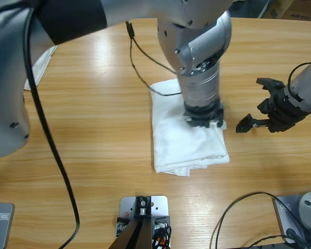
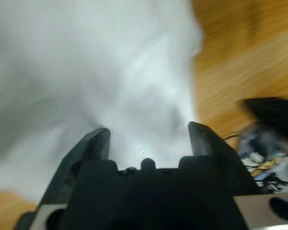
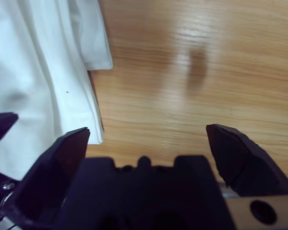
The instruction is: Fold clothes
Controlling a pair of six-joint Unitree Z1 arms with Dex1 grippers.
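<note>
Left gripper (image 1: 203,118) down on the folded T-shirt (image 1: 181,140), right gripper (image 1: 259,111) off to the side over bare wood.

The white T-shirt lies folded into a rough rectangle on the wooden counter (image 1: 93,129). The left arm comes down from above onto the T-shirt's edge nearest the right gripper; in its wrist view the two black jaws stand apart with white cloth (image 2: 110,81) filling the space ahead of them, and I can't tell whether any fabric is caught between them. The right gripper hangs just beside that same edge of the T-shirt, jaws spread wide, nothing in them. A black cable (image 1: 145,67) loops from the left arm above the counter and the T-shirt's far edge. More white cloth (image 1: 40,66) lies well apart from the T-shirt, at the counter's edge.
</note>
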